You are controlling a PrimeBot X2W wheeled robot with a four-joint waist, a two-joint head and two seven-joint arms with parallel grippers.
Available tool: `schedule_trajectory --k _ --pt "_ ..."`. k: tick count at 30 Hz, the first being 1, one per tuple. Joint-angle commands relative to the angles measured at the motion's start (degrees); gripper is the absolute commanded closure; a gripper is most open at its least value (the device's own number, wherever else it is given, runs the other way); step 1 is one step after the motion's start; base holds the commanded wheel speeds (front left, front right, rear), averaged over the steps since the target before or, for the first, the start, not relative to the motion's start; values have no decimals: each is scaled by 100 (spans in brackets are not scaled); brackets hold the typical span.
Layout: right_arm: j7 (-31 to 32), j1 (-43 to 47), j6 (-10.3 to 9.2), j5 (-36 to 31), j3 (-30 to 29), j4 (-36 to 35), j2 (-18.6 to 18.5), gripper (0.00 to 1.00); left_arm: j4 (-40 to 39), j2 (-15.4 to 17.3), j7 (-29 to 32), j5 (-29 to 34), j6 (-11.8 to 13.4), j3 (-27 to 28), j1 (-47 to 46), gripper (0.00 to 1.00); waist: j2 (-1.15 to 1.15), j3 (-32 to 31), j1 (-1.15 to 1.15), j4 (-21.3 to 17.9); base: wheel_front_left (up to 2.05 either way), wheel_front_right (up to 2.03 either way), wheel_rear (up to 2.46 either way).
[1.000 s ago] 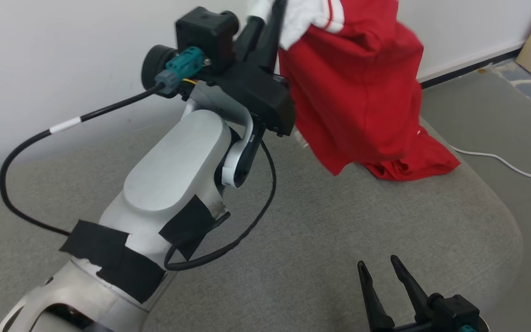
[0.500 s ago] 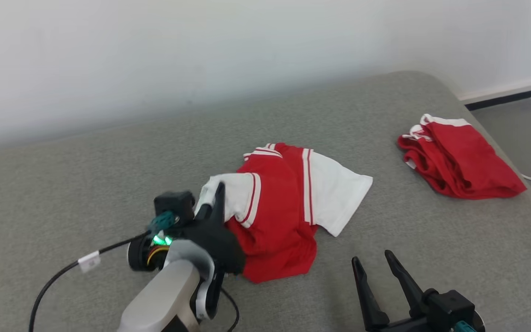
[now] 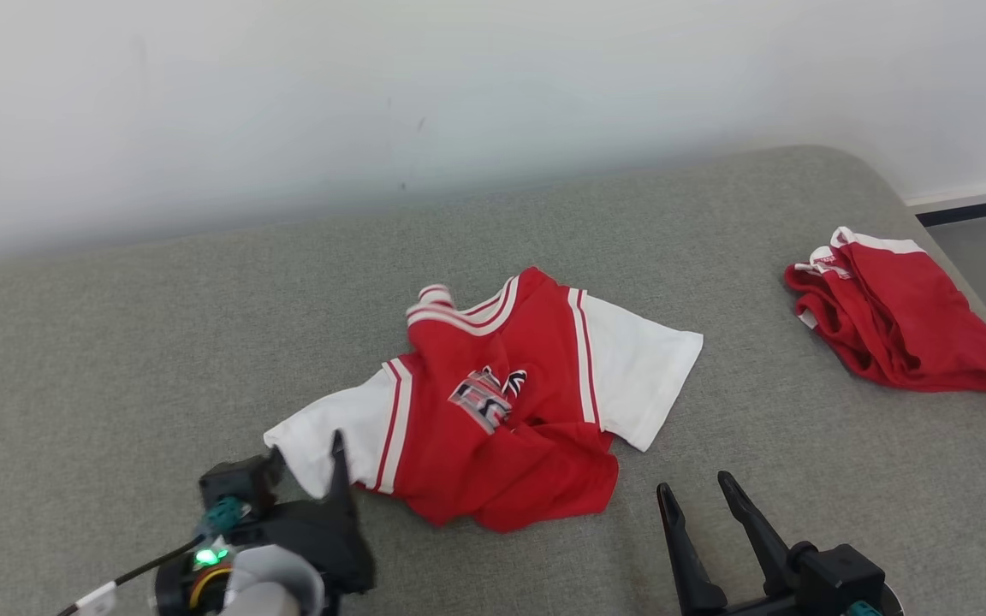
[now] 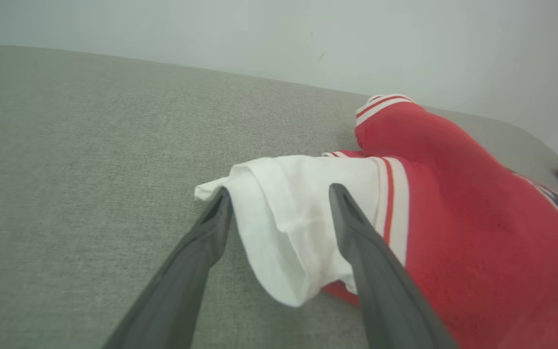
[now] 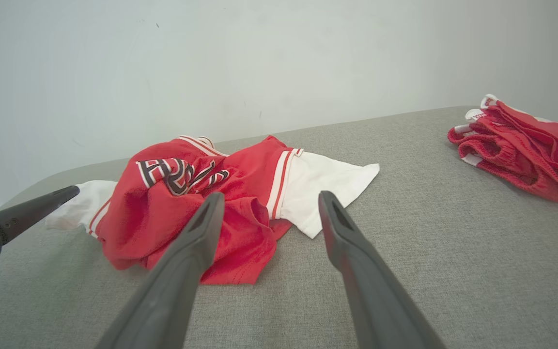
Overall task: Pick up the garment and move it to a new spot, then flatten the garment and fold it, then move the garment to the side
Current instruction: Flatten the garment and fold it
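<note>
Left wrist view first: the left gripper (image 4: 280, 190) has its fingers spread wide. The white sleeve (image 4: 279, 228) of the red-and-white jersey (image 4: 463, 228) is just lying loose between them, not pinched. The red body of the jersey bunches up to the right of the right-hand finger, all of it on the grey cushion (image 4: 66, 169). Right wrist view: the right gripper (image 5: 270, 195) is wide open too with nothing in it, hovering over the cushion. The jersey sits crumpled just beyond the fingertips and mostly to their left, chest print facing up, with its other white sleeve showing past the gap between the fingers. A second red garment (image 5: 521, 145) lies well off to the right of the fingers, and one finger of the left gripper pokes in from the far left. Head view: the jersey's about mid-cushion, just past both sets of fingertips, and the left gripper's tip is right at the end of the near sleeve. The second garment is far out to the right of the right fingers.
</note>
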Motion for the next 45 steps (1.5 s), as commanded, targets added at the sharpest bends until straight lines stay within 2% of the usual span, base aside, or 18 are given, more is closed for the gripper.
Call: schedule_trajectory --k 1,7,10,15,20,24,26,30,32,36,38,40,45 --pt "-16 5 -12 24 8 -4 13 0 -13 104 22 57 57 22 40 0 0 -6 1 -8 0 0 0" --pt "-56 24 -12 61 35 25 14 0 -460 719 315 136 560 235 -24 0 0 28 1 -138 0 0 0" --pt "-63 10 -12 64 87 47 13 0 -802 991 552 286 635 209 -326 0 0 66 1 -300 0 0 0" --pt "-68 -94 -12 63 157 57 16 0 -944 1067 1502 339 104 -209 -1148 0 0 239 1 -666 0 0 0" --pt "-98 -205 -12 103 353 103 13 0 -309 945 2355 368 -364 -611 -1921 0 0 446 1 -1340 0 0 0" --pt "-168 -300 -11 152 455 121 18 0 169 954 2827 451 -778 -856 -2449 0 0 805 1 -1834 0 0 0" --pt "-212 -344 -12 209 521 138 20 0 406 1021 3053 505 -902 -941 -2671 0 0 1005 1 -2059 0 0 0" --pt "-407 -322 -12 387 356 74 19 0 840 934 3493 600 -1207 -1159 -3173 0 0 1434 1 -2165 0 0 0" --pt "-486 -289 -12 460 303 57 23 0 1072 905 3637 674 -1291 -1258 -3372 0 0 1581 1 -2177 0 0 0" --pt "-571 -246 -12 531 242 48 22 0 1406 850 3743 780 -1299 -1382 -3632 0 0 1701 1 -2186 0 0 0" --pt "-617 -209 -12 549 212 44 20 0 1803 833 3875 963 -1127 -1509 -3862 0 0 1755 1 -2189 0 0 0" --pt "-636 -195 -12 566 207 34 21 0 1996 782 3919 1011 -1062 -1542 -3975 0 0 1773 1 -2187 0 0 0" --pt "-658 -213 -12 569 243 29 20 0 2336 599 4226 764 -1394 -1503 -4065 0 0 1816 1 -2176 0 0 0"
